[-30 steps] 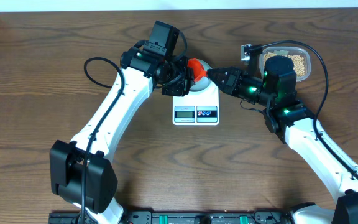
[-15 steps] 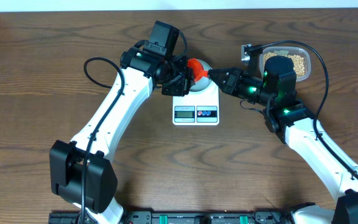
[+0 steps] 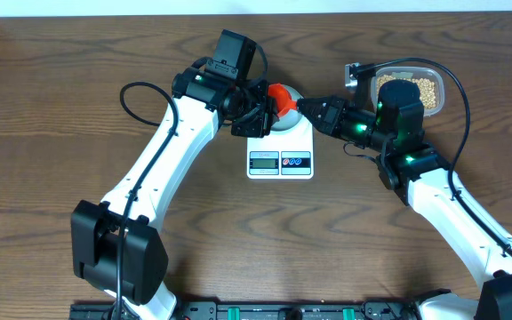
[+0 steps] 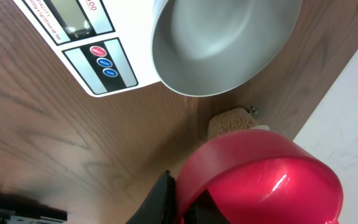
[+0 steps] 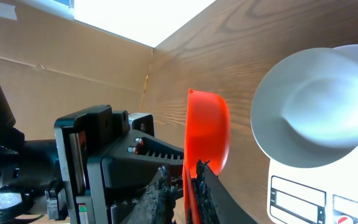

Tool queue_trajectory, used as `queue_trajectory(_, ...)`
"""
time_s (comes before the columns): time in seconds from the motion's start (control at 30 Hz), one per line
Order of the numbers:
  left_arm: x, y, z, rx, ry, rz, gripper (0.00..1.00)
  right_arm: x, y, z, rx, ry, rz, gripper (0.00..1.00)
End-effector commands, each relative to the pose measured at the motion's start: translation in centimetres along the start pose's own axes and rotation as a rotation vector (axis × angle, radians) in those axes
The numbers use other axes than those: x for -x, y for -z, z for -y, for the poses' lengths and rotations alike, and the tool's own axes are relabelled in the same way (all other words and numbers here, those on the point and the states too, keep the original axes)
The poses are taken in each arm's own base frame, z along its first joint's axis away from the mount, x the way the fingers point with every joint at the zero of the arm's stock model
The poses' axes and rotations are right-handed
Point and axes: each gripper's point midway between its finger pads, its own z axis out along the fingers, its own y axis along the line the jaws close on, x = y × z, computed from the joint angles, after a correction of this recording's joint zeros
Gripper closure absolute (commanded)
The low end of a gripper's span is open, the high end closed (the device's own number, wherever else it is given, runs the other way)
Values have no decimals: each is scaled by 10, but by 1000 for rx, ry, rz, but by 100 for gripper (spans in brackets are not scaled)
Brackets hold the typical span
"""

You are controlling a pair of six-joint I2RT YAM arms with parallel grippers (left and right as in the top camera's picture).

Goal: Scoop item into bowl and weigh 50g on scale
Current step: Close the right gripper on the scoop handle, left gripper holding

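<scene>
The scale [image 3: 280,162] lies mid-table with the pale bowl [image 3: 290,123] on its far end. The bowl [image 4: 222,43] looks empty in the left wrist view. A red scoop [image 3: 280,96] hangs above the bowl's far rim, and my left gripper [image 3: 260,111] is shut on its wide end. My right gripper [image 3: 308,105] reaches in from the right. In its own view the right gripper [image 5: 182,177] straddles the handle of the scoop [image 5: 210,130], one finger on each side. The tan beans [image 3: 420,89] fill a clear tub at back right.
The clear tub [image 3: 434,76] stands behind my right arm, near the table's far edge. A small metal-and-white object [image 3: 354,76] sits just left of it. Cables loop over the wood beside both arms. The scale's display and buttons [image 4: 101,56] face the front.
Neither arm nor the scoop has visibly shifted in the overhead view over the last second.
</scene>
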Motion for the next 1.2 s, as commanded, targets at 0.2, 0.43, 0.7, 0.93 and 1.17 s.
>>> queue_trajectory(0.2, -4, 6, 1, -13, -4, 1, 93, 4, -3, -5, 2, 20, 14, 95)
queue_trajectory(0.43, -4, 6, 1, -13, -4, 1, 93, 7, -2, -3, -12, 13, 32, 94)
queue_trajectory(0.7, -4, 6, 1, -13, -4, 0, 93, 8, -2, -2, -16, 13, 38, 93)
queue_trajectory(0.93, -4, 6, 1, -13, -4, 0, 93, 8, -2, -3, -14, 15, 39, 97)
queue_trajectory(1.17, -4, 6, 1, -13, -4, 0, 93, 8, -2, -3, -14, 15, 39, 99)
